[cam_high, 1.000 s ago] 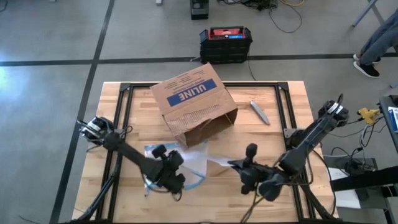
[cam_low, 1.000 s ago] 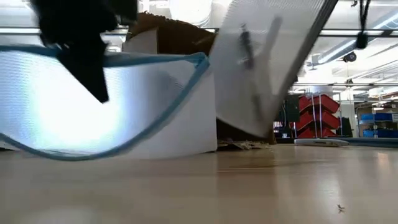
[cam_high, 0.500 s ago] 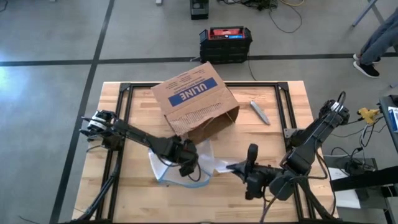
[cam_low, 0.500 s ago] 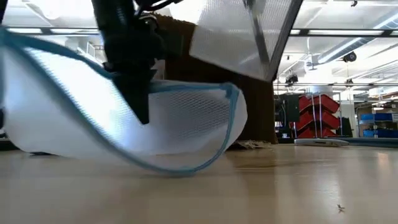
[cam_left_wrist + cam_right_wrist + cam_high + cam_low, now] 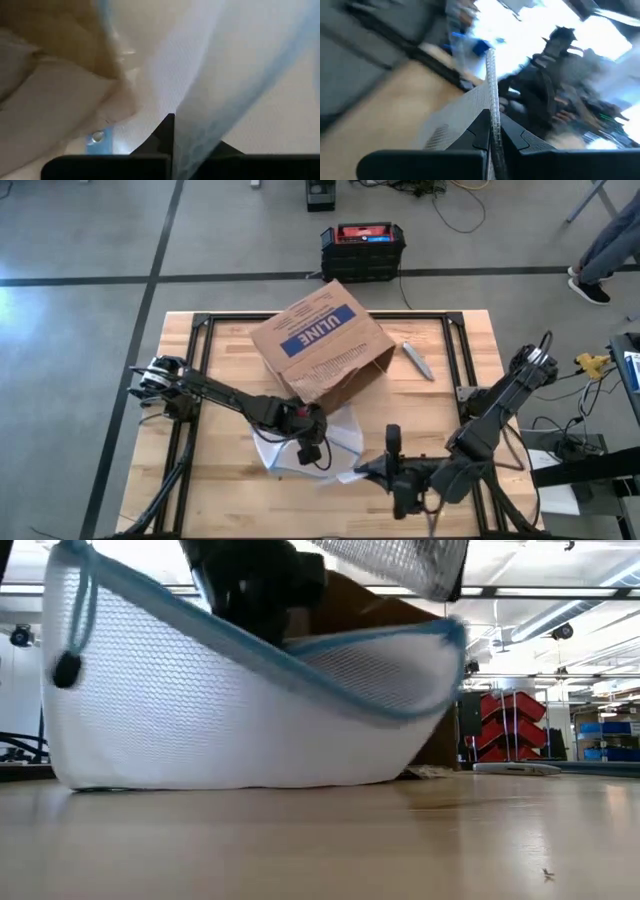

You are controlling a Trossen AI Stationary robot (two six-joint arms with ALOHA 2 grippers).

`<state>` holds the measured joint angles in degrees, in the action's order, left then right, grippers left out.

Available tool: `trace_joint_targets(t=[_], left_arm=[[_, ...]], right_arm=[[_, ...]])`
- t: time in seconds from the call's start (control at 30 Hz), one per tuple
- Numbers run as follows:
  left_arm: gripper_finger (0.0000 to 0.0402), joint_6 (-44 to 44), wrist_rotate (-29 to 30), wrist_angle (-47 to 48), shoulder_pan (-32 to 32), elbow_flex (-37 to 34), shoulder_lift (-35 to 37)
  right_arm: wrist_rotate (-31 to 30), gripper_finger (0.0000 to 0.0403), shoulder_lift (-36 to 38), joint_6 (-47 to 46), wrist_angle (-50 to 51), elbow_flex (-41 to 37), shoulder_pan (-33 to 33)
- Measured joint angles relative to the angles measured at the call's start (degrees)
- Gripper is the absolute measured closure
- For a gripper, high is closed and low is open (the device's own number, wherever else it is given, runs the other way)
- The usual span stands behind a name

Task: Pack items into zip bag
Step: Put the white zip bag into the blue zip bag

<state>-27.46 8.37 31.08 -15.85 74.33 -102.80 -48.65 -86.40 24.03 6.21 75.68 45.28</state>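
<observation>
The zip bag (image 5: 322, 442), white mesh with a blue zip strip (image 5: 300, 650), sits at the table's middle in front of the ULINE box. Its bottom rests on the table and its mouth gapes upward. My left gripper (image 5: 308, 446) comes from the left and is shut on the bag's rim. My right gripper (image 5: 362, 471) comes from the right and is shut on the bag's other side, which is raised high (image 5: 400, 555). A black zip pull (image 5: 67, 670) hangs at one end. The items are out of view. My left gripper pinches the bag's blue-edged rim (image 5: 186, 145) between its two fingers, slanting down from the table's left. The mesh rises as a sheet out of the fingers, while the bag's bottom (image 5: 230, 780) stays on the table. One layer or several, I cannot tell. My right gripper pinches an edge of the mesh (image 5: 493, 117) between its two fingers, coming nearly level from the table's right. That side of the bag (image 5: 350, 475) is lifted clear of the table and stretches toward the left gripper.
The brown ULINE cardboard box (image 5: 320, 340) lies on its side just behind the bag, its torn opening toward it. A grey pen-like thing (image 5: 418, 360) lies at the far right. Bare wood (image 5: 210, 490) shows near the front edge.
My left gripper has gone toward the table's right with the bag's rim and has turned its wrist. The bag has slid right along the table and its mouth now stands taller. My right gripper has risen, lifting its side of the mesh. The box has turned a little.
</observation>
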Motion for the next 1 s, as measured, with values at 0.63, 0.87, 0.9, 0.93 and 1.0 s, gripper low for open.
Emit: trace_joint_targets(t=[0.63, 0.87, 0.9, 0.93, 1.0], left_arm=[[0.0402, 3.3, -11.0, -13.5, -0.6, 0.1, 10.7], [0.0402, 6.2, -11.0, -17.6, -0.5, 0.1, 12.1], [0.0402, 6.8, -10.9, -18.3, -0.5, 0.1, 11.7], [0.0402, 7.2, -10.8, -19.0, -0.5, 0.1, 11.4], [0.0402, 7.7, -10.6, -19.1, -0.2, 0.1, 10.8]], right_arm=[[-3.4, 0.0403, -7.5, 4.7, -0.9, -0.1, 0.8], [2.4, 0.0403, -7.6, 1.5, -1.8, -0.1, -5.9], [2.7, 0.0403, -7.6, 2.2, -3.3, -0.1, -6.8], [3.2, 0.0403, -7.6, 3.3, -5.3, -0.1, -7.6], [6.5, 0.0403, -7.5, 6.0, -9.2, -0.1, -8.9]])
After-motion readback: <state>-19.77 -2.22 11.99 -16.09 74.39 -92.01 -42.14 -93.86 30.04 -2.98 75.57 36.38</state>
